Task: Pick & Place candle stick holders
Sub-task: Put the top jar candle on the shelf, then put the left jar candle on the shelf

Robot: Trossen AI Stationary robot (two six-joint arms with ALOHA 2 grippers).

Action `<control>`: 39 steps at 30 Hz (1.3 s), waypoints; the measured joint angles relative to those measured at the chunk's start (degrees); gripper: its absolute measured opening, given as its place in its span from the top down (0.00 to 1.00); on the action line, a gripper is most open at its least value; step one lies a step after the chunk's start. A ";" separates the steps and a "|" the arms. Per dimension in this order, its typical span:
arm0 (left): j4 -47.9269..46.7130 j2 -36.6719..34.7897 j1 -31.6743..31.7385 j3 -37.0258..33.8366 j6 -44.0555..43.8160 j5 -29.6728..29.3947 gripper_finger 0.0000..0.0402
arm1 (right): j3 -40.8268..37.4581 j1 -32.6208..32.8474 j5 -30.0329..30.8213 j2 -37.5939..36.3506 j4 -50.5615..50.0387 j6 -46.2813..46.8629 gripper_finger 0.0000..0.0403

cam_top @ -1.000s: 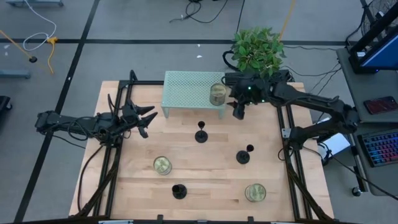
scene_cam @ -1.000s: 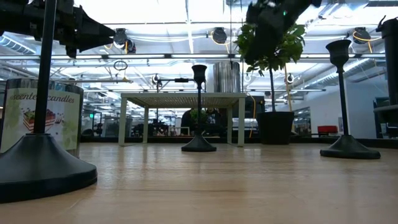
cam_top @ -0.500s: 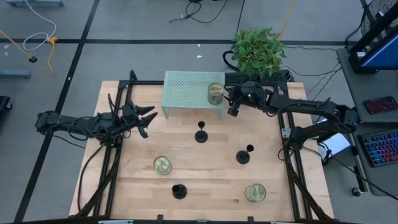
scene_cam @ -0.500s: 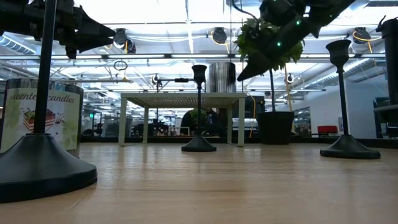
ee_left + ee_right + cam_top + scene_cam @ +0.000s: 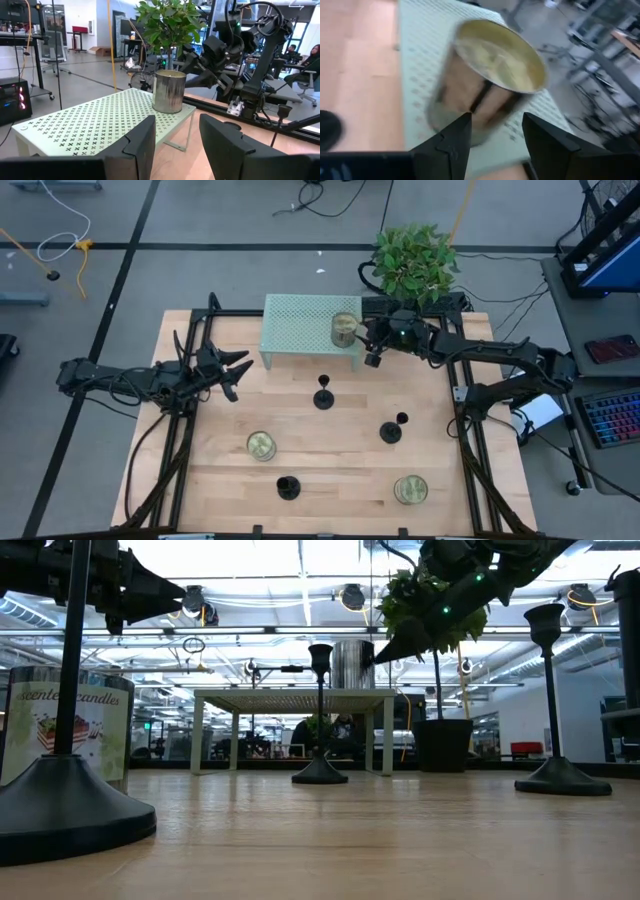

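On the wooden table (image 5: 330,470) we saw all three candle stick holders standing loose: one (image 5: 324,396) just in front of the pale green perforated stand (image 5: 300,323), one (image 5: 392,429) toward the right side, and one (image 5: 288,487) near the front edge. We judged that none had been placed anywhere, so the whole pick-and-place was left to do.

Our right gripper (image 5: 372,357) hung at the stand's right end, close beside a metal candle tin (image 5: 345,330) that stood on the stand's corner. Through the right wrist camera its fingers (image 5: 451,142) were parted, with the tin (image 5: 487,80) filling the view beyond the gap and nothing held. Our left gripper (image 5: 232,370) waited over the table's left side, well apart from every holder, its fingers (image 5: 140,142) spread and empty.

For room to move, we judged the middle of the table open, with the nearest holder off to the front left of the right gripper. Two more candle tins sat on the table, one (image 5: 262,445) left of centre and one (image 5: 410,489) at the front right. The stand's legs and the tin near its edge were what we would have steered around, along with the potted plant (image 5: 415,260) behind it.
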 joint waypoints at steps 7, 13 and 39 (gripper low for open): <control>1.05 0.02 -0.21 0.00 0.20 12.22 0.61 | 0.00 1.60 8.02 -0.97 -1.44 -1.24 0.58; 7.47 3.40 -3.91 0.00 0.54 19.84 0.61 | 0.00 6.69 8.14 -5.17 -5.37 1.80 0.58; -33.60 44.82 -24.51 26.21 -27.66 24.23 0.61 | -0.50 27.84 8.19 -8.53 -6.36 9.01 0.58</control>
